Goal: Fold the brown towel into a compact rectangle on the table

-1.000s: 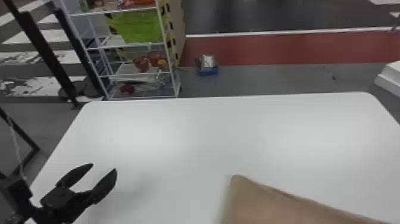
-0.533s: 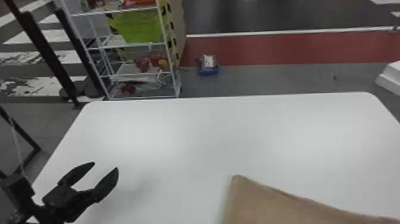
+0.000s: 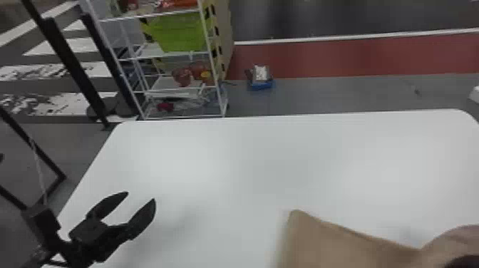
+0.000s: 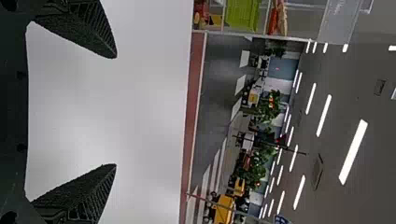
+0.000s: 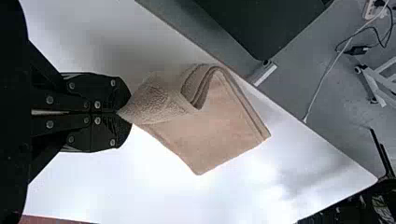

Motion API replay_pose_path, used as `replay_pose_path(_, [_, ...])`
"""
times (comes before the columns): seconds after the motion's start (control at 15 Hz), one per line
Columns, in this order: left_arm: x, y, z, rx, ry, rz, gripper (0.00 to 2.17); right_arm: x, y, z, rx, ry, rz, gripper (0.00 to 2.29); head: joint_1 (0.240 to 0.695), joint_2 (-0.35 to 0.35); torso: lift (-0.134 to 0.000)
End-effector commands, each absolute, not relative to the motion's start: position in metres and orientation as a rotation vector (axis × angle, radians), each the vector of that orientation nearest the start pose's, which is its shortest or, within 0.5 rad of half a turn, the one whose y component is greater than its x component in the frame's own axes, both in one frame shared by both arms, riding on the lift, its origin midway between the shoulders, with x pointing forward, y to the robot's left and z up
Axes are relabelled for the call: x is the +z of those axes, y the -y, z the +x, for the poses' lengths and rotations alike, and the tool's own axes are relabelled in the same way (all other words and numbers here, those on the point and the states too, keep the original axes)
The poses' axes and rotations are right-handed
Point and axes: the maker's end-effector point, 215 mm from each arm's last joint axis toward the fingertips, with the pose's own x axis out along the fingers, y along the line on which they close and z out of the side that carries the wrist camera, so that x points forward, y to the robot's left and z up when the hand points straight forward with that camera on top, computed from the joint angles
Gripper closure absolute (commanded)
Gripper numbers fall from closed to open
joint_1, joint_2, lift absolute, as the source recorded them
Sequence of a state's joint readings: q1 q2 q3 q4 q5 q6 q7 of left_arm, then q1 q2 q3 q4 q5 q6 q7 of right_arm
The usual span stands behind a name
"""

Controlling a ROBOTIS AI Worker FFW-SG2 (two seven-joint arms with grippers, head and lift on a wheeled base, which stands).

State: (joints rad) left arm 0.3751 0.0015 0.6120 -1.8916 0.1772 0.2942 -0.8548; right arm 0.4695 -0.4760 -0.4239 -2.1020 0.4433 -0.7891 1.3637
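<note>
Right wrist view: the right pincer is pressed together on one corner of the brown towel, lifting it off the layers beneath. The towel sits on the near part of the worktop, right of the middle. Over the near left, the left pincer is spread, holding nothing. The cloth looks partly folded, so a further fold is probably in hand; next, the raised corner should be carried across, laid down level with the edges and released.

fuzzy terry-cloth twl, matt
</note>
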Motion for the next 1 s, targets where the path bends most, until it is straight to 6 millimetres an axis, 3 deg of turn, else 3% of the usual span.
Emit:
replay_pose_path(0.0, [-0.400, -0.385, 0.399, -0.269, -0.237, -0.166, 0.05, -0.347, 0.219, 0.308, 1.397, 0.003, -1.485, 1.21, 0.695, 0.216, -0.123])
replay_pose_path(0.2, [-0.398, -0.391, 0.395, -0.265, -0.235, -0.166, 0.05, -0.349, 0.181, 0.302, 1.451, 0.056, -1.483, 1.21, 0.695, 0.269, -0.123])
replay_pose_path(0.4, [-0.399, -0.396, 0.393, -0.255, -0.237, -0.168, 0.05, -0.358, 0.156, 0.298, 1.497, 0.079, -1.491, 1.20, 0.695, 0.340, -0.123])
replay_pose_path(0.53, [-0.401, -0.396, 0.393, -0.256, -0.236, -0.170, 0.05, -0.366, 0.144, 0.298, 1.522, 0.072, -1.503, 1.19, 0.695, 0.350, -0.123])
replay_pose_path(0.67, [-0.401, -0.396, 0.393, -0.257, -0.235, -0.172, 0.05, -0.370, 0.137, 0.302, 1.529, 0.049, -1.470, 0.72, 0.695, 0.350, -0.123])
replay_pose_path(0.8, [-0.401, -0.396, 0.394, -0.259, -0.235, -0.173, 0.05, -0.374, 0.126, 0.305, 1.539, 0.040, -1.459, 0.69, 0.695, 0.350, -0.123])
replay_pose_path(0.87, [-0.401, -0.395, 0.394, -0.260, -0.235, -0.174, 0.05, -0.377, 0.123, 0.307, 1.542, 0.035, -1.446, 0.39, 0.695, 0.350, -0.123])
replay_pose_path(0.93, [-0.401, -0.395, 0.394, -0.260, -0.236, -0.175, 0.05, -0.379, 0.120, 0.309, 1.543, 0.025, -1.428, 0.33, 0.695, 0.350, -0.123])
